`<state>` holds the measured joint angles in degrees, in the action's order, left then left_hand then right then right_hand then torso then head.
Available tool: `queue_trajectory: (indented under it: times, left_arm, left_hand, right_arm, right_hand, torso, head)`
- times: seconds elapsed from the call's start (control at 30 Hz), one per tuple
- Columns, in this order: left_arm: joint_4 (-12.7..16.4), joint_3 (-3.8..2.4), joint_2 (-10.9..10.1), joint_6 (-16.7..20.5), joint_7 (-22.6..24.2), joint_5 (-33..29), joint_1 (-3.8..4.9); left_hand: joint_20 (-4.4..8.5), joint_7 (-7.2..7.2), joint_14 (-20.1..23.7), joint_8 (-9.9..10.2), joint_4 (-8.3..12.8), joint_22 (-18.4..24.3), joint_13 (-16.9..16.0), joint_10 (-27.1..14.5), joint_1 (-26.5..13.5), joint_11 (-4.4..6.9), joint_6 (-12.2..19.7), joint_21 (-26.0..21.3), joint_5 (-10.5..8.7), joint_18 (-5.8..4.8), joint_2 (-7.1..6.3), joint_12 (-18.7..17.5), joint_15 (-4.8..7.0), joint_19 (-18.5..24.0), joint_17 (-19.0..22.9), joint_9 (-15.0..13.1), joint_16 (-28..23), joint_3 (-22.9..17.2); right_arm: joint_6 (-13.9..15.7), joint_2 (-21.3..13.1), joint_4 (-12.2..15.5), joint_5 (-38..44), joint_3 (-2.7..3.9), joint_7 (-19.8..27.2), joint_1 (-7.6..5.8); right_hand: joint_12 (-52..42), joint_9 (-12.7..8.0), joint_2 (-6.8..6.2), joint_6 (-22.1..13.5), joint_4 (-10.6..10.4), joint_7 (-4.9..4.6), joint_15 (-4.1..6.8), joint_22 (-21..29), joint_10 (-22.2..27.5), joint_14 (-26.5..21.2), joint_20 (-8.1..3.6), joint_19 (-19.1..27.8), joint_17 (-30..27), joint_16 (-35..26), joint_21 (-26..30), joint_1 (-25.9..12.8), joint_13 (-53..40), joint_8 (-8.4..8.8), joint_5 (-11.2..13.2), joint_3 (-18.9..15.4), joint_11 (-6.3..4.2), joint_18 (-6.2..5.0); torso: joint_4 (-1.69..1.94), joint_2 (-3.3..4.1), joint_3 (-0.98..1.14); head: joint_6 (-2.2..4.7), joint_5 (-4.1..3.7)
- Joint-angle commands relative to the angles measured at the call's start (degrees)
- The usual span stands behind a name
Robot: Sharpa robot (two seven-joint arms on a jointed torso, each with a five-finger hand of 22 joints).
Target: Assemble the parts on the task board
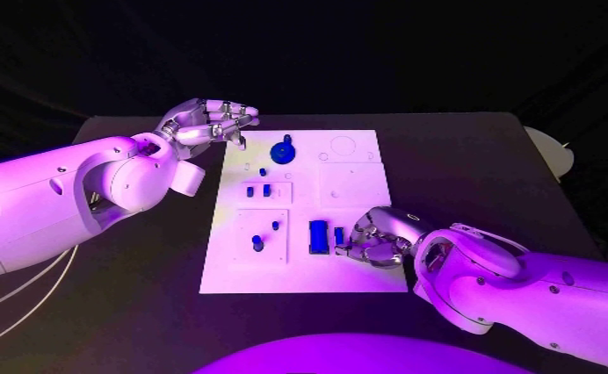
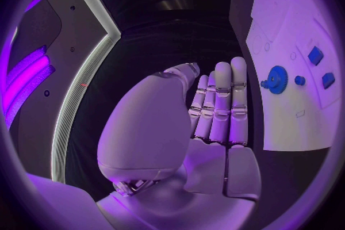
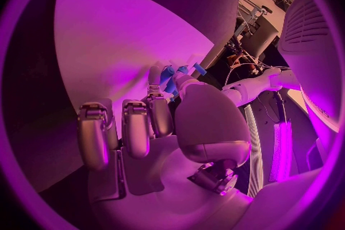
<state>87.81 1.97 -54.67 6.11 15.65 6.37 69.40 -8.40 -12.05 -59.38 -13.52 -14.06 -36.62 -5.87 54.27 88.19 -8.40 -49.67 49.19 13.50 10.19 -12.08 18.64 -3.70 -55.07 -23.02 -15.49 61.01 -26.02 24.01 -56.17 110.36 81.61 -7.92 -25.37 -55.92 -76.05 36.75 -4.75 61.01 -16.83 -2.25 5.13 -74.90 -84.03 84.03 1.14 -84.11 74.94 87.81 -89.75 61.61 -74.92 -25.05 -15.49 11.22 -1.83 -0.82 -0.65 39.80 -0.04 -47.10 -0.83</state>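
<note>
Working at the near right of the task board (image 1: 355, 282), your right hand (image 1: 378, 238) hovers with its fingers curled beside two upright blue parts (image 1: 324, 236); its wrist view shows a small blue piece (image 3: 172, 76) pinched at the fingertips — probably to seat it. Your left hand (image 1: 206, 123) hovers off the board's far left corner, fingers loosely curled and holding nothing, likely parked clear of the work. A blue gear (image 1: 283, 152) stands at the far end, and smaller parts (image 1: 257, 190) dot the left column.
</note>
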Motion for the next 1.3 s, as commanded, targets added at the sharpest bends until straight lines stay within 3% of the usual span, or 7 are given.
queue_trajectory:
  times: [0.03,0.7,1.0,1.3]
  left_arm:
    - [0.11,-0.04,0.1,-0.88,0.31,-0.27,0.03]
    - [0.04,-0.04,0.15,-0.84,0.3,-0.27,0.03]
    - [-0.02,-0.03,0.18,-0.86,0.33,-0.27,0.03]
    - [-0.12,-0.02,0.31,-0.86,0.47,-0.27,0.0]
  left_hand:
    - [-0.33,-0.18,0.47,-0.26,-0.05,0.08,0.08,-0.2,-0.47,-0.02,0.37,-0.31,0.32,0.4,-0.02,0.37,-0.07,0.13,0.05,-0.01,0.28,-0.23]
    - [-0.33,-0.16,0.48,-0.3,0.03,0.1,0.08,-0.21,-0.46,0.0,0.36,-0.34,0.34,0.41,0.03,0.44,-0.05,0.11,0.07,-0.02,0.31,-0.35]
    - [-0.33,-0.17,0.48,-0.33,0.03,0.11,0.08,-0.21,-0.48,0.0,0.35,-0.35,0.35,0.41,0.13,0.47,-0.05,0.1,0.08,-0.02,0.32,-0.42]
    - [-0.33,-0.17,0.48,-0.33,0.03,0.11,0.08,-0.21,-0.48,0.0,0.35,-0.35,0.35,0.41,0.13,0.47,-0.05,0.1,0.08,-0.02,0.32,-0.42]
  right_arm:
    - [-1.85,0.35,-0.29,0.52,-0.03,-0.58,0.01]
    - [-0.5,0.97,-1.64,1.58,-0.02,-1.31,-0.11]
    - [3.08,0.6,-0.94,1.17,0.07,0.75,-0.22]
    - [5.71,-0.6,0.66,-0.52,0.22,3.96,-1.56]
  right_hand:
    - [-0.28,-0.1,-0.06,-0.34,0.4,0.1,0.18,-15.1,-1.42,4.96,-0.09,-5.89,10.03,0.08,-0.25,1.13,-7.64,-0.08,0.34,0.12,-0.04,0.82]
    - [-0.44,-0.19,-0.04,-0.29,0.28,0.15,0.24,-15.1,-1.49,4.98,-0.13,-5.89,10.09,0.1,-0.25,3.81,-7.78,-0.12,1.84,0.47,-0.1,0.82]
    - [0.12,-0.23,-0.08,-0.35,0.08,0.06,0.21,-15.1,-1.3,4.94,-0.13,-5.89,9.88,0.01,-0.25,3.56,-7.48,-0.07,2.05,0.26,-0.04,0.82]
    - [0.92,-0.38,-0.67,-1.01,0.26,-0.12,0.05,-15.1,-0.92,4.86,-0.04,-5.89,9.57,-0.14,-0.25,3.98,-7.1,0.27,1.35,-0.11,0.1,0.82]
  torso:
    - [-0.03,-0.05,-0.02]
    - [-0.04,0.0,0.06]
    - [-0.07,-0.01,0.06]
    - [-0.12,-0.08,0.01]
  head:
    - [-0.09,0.01]
    - [-0.02,0.03]
    - [-0.05,0.05]
    - [0.15,-0.09]
